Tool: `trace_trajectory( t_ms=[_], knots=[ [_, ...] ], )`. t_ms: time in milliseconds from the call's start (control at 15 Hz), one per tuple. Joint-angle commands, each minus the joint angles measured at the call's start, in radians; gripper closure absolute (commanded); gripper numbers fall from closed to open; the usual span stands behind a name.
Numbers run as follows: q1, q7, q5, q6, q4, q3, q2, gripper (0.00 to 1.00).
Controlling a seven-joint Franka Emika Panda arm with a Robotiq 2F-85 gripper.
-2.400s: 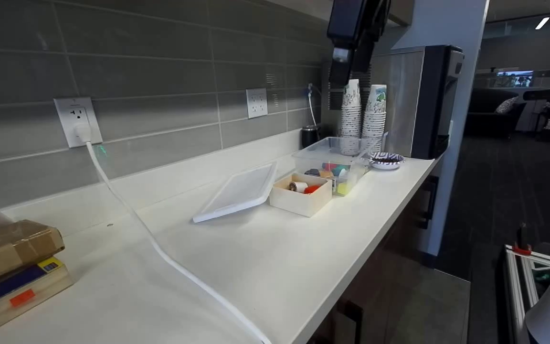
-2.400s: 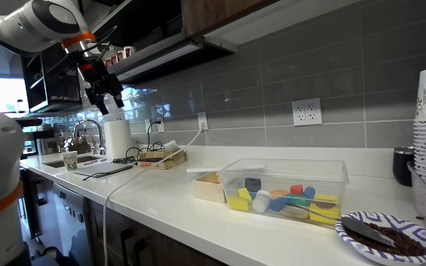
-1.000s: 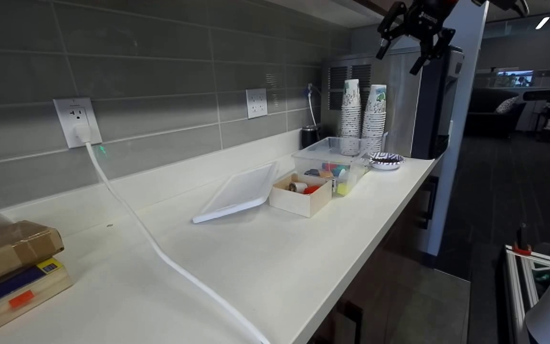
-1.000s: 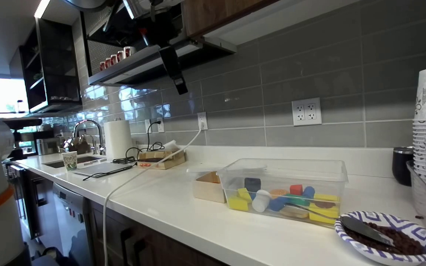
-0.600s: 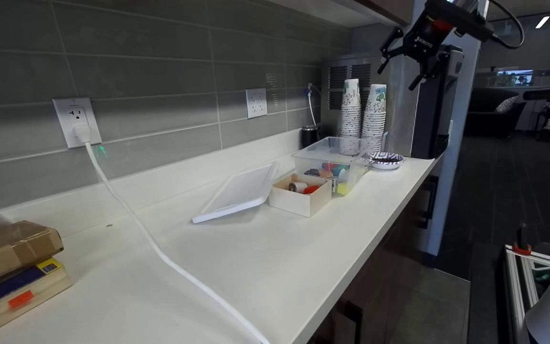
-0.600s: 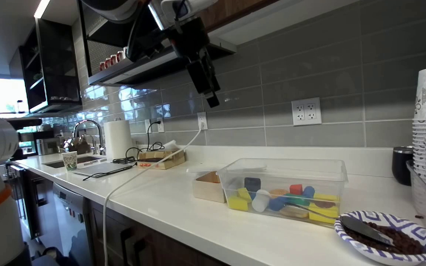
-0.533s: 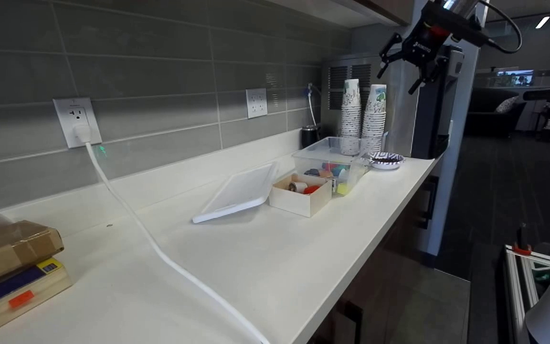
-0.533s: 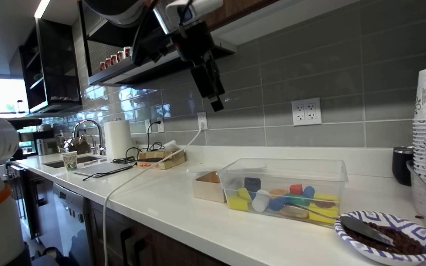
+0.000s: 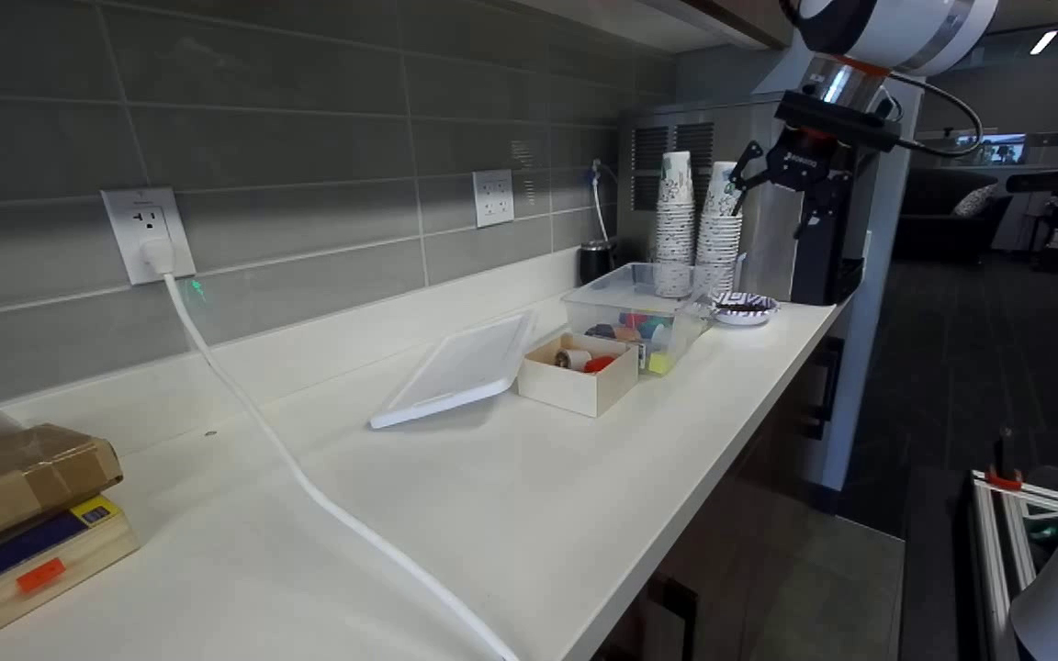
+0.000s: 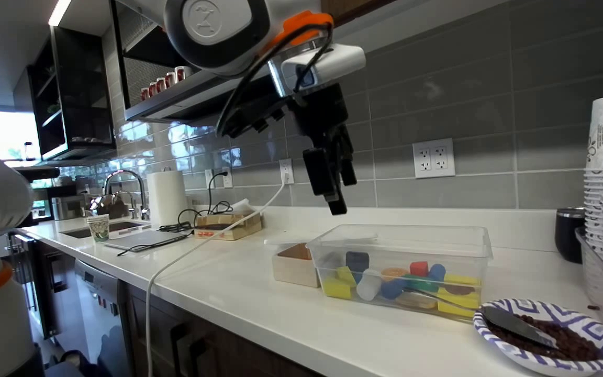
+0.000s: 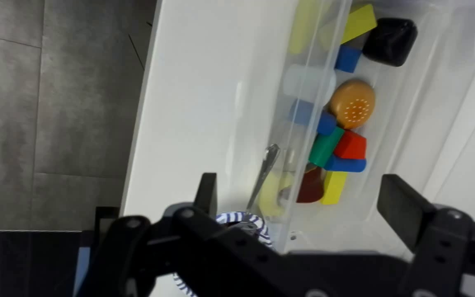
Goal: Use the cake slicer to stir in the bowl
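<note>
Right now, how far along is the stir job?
Looks done: setup only. The cake slicer lies with its wide end in the bowl, over brown contents. In progress: nothing held; the hand hangs open, apart from the cake slicer. Left, likely: grasp its protruding handle, then stir.

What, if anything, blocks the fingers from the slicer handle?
The clear box, possibly: its rim runs beside the slicer handle, so the open fingers could clip it coming down. Nothing visible lies on the handle.
</note>
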Motion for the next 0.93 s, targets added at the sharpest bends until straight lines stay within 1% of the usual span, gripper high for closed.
trace_trajectory(
  t_ms=[0, 67, 267, 400, 600, 667, 867],
  knots=[
    [-0.036, 0.025, 0.010, 0.008, 0.064, -0.023, 0.124, 0.00],
    [-0.040, 0.005, 0.021, 0.029, 0.066, -0.048, 0.161, 0.00],
    [-0.037, 0.023, 0.033, 0.035, 0.084, -0.067, 0.209, 0.00],
    [-0.030, 0.047, 0.034, 0.040, 0.091, -0.066, 0.233, 0.00],
    [0.000, 0.068, 0.066, 0.046, 0.100, -0.052, 0.247, 0.00],
    [0.006, 0.030, 0.098, 0.076, 0.105, -0.071, 0.289, 0.00],
    [0.019, 0.036, 0.135, 0.100, 0.132, -0.073, 0.346, 0.00]
  ],
)
